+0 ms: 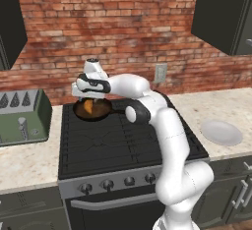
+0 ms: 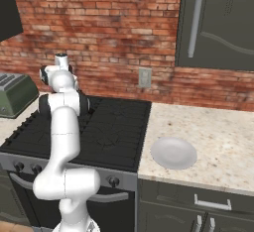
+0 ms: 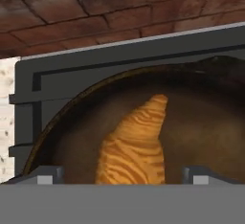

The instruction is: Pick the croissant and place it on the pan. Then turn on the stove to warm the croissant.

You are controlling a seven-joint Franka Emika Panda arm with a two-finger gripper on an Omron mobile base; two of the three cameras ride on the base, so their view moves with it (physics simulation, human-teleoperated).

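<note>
Brick wall behind, pale stone bench on both sides, and the stove (image 1: 118, 140) sat black in the middle with the pan (image 1: 101, 111) on its back left burner. The croissant (image 3: 136, 144) lay inside the pan's bowl, between the end effector's (image 3: 123, 175) spread tips, which stood well clear of it either side — open, gripping nothing. Placement looked done or all but done. Next, I judged, came lifting away and reaching down to the knobs (image 1: 107, 185). The white plate (image 2: 173, 152) carried nothing.

orange-striped croissant (image 3: 134, 146) – brown-bottomed dark pan (image 3: 206, 122) – black stove (image 1: 118, 145)
</note>
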